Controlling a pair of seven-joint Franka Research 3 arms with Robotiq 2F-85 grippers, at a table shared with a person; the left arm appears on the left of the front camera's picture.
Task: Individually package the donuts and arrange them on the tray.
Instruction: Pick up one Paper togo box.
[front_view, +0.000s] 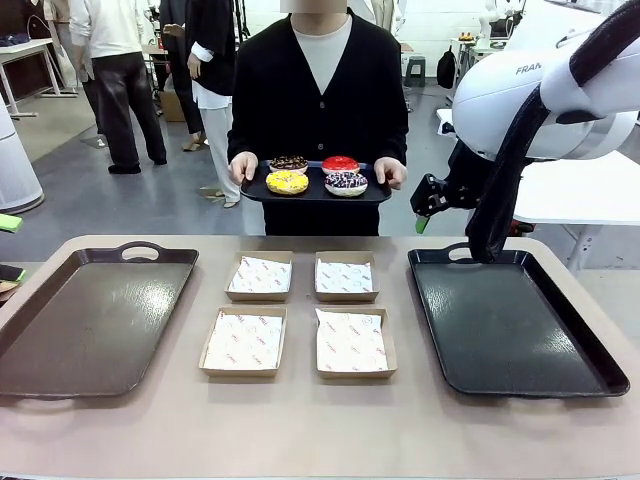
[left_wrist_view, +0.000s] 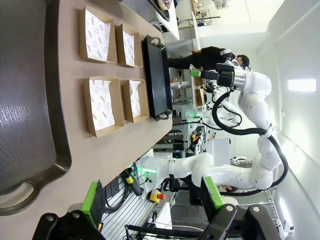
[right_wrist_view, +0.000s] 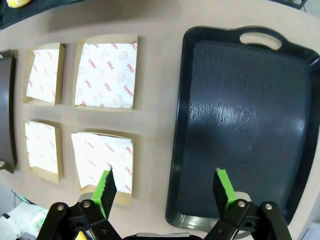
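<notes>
Papers (right_wrist_view: 106, 75) read "SMILE", "YUMMY". Donuts (front_view: 287, 182) beyond the tabletop's (front_view: 300, 420) twelve o'clock, apart from left hand (left_wrist_view: 152, 195) and right hand (right_wrist_view: 165, 182), both spread open.

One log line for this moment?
donuts: unpackaged, on person's tray | boxes: four, empty | left gripper: open | right gripper: open

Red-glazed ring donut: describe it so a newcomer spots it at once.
Across the beige table, the person holds a small black tray. The red-glazed ring donut sits in its far row, on the right-arm side, the only red one among four.
</notes>
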